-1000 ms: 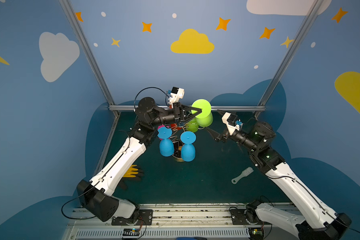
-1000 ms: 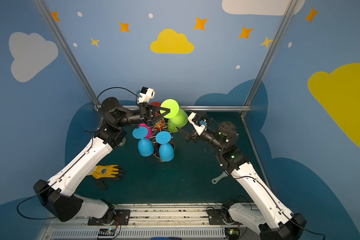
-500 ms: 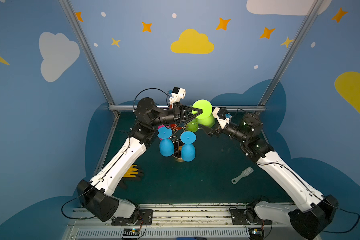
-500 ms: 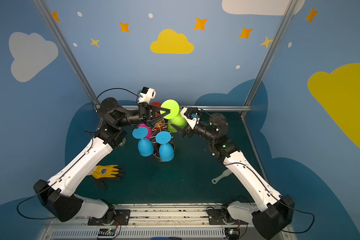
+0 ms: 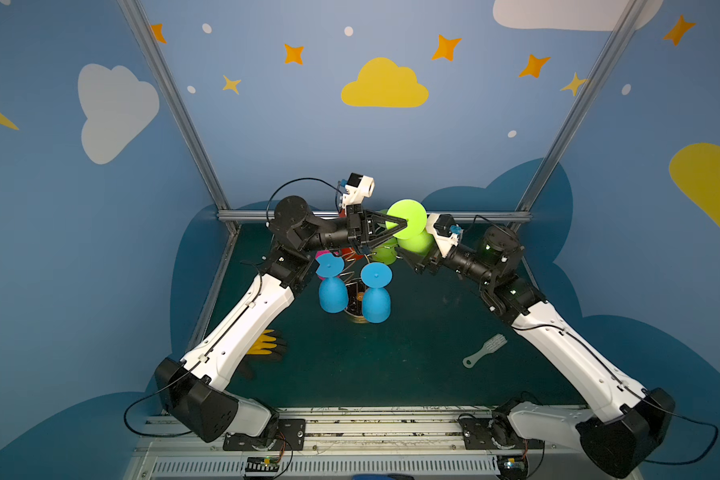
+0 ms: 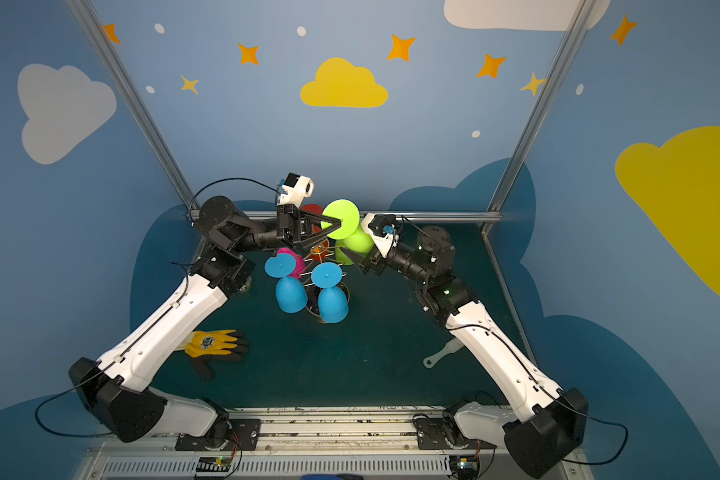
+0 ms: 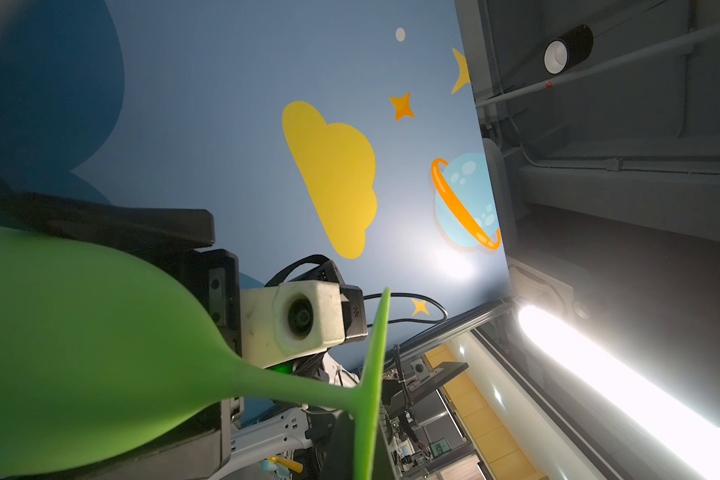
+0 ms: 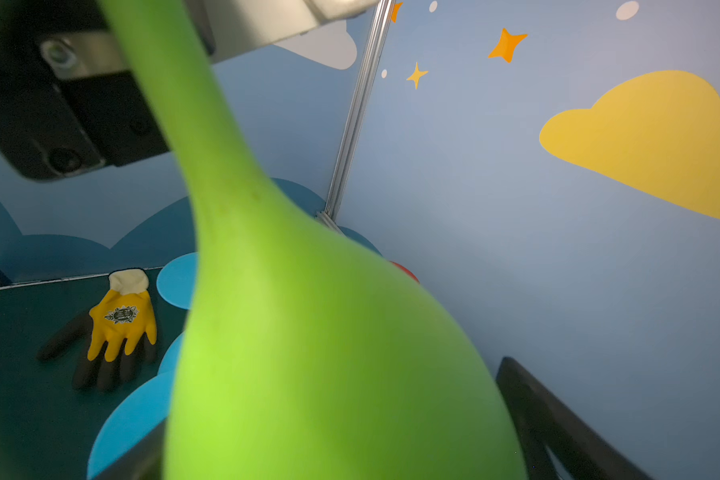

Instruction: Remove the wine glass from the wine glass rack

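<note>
A dark green worktop (image 5: 391, 365) fills the floor of the blue booth. The left arm (image 5: 250, 324) and right arm (image 5: 558, 345) rise from the near edge and meet over the back of the worktop.

Between them stands the wine glass rack (image 5: 352, 268), a gold wire stand whose dark base (image 5: 356, 305) shows between the hanging glasses.

A bright green wine glass (image 5: 410, 214) sits upside down, foot uppermost, above and just behind the rack's back right side. Whether it is fully free of its wire loop cannot be told.

The left tool (image 5: 405, 226) is clenched on its foot. The right tool (image 5: 411, 251) is spread wide with the bowl between its jaws. In the right wrist view the bowl (image 8: 308, 332) fills the frame and one dark finger (image 8: 558, 415) lies beside it. Contact cannot be judged.

Two blue glasses (image 5: 332, 295) (image 5: 376, 305) hang bowl down at the near side of the rack. A second green glass (image 5: 385, 254) hangs just beside the held one. A pink glass (image 6: 294, 259) and a red glass (image 6: 312, 210) are partly hidden behind the left tool.

A yellow and black glove (image 6: 213, 345) lies flat on the worktop beside the left arm. A small pale brush (image 5: 485, 355) lies near the right arm, well apart from the rack.
</note>
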{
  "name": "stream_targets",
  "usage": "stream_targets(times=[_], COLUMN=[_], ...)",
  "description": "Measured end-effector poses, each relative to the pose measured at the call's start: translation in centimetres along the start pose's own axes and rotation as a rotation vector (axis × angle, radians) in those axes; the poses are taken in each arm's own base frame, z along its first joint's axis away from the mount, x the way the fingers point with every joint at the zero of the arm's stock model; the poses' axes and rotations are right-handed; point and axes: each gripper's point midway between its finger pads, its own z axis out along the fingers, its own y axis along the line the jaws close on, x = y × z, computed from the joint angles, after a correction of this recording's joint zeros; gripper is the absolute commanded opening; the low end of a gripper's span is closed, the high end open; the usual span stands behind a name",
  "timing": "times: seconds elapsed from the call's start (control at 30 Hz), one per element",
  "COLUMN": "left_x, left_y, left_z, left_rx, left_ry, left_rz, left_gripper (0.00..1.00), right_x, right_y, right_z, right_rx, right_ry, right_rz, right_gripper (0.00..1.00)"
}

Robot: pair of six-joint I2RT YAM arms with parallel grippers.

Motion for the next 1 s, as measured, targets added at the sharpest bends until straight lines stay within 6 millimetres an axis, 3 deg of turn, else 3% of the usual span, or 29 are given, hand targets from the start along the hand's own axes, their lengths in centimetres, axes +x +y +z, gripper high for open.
stream_targets(times=[0.17,0.57,0.77,0.87,0.93,1.0], left_x=[0.1,-0.1,-0.2,-0.3,-0.5,-0.9], left_y=[0.4,0.4,0.3,0.3,0.3,0.4], left_z=[-0.1,-0.2,-0.3,-0.4,-0.6,-0.8], left_rx=[0.000,0.011,0.013,0.012,0.013,0.011], left_ry=[0.001,-0.005,-0.008,-0.011,-0.018,-0.031], left_rz=[-0.010,-0.027,-0.034,-0.032,-0.025,-0.013], left_gripper=[0.04,0.05,0.08,0.17,0.31,0.51], right_x=[-1.2,-0.9,-0.6,-0.3,0.0,0.5], right_y=[-0.1,0.5,0.8,0.9,0.9,0.8], right_z=[-0.5,-0.3,-0.2,-0.2,-0.2,-0.4], right_rx=[0.014,0.000,-0.003,0.001,0.004,0.017], right_ry=[-0.031,-0.017,-0.002,0.009,0.024,0.049], right_rz=[-0.009,0.031,0.056,0.074,0.095,0.125], right_gripper=[0.94,0.88,0.64,0.57,0.55,0.51])
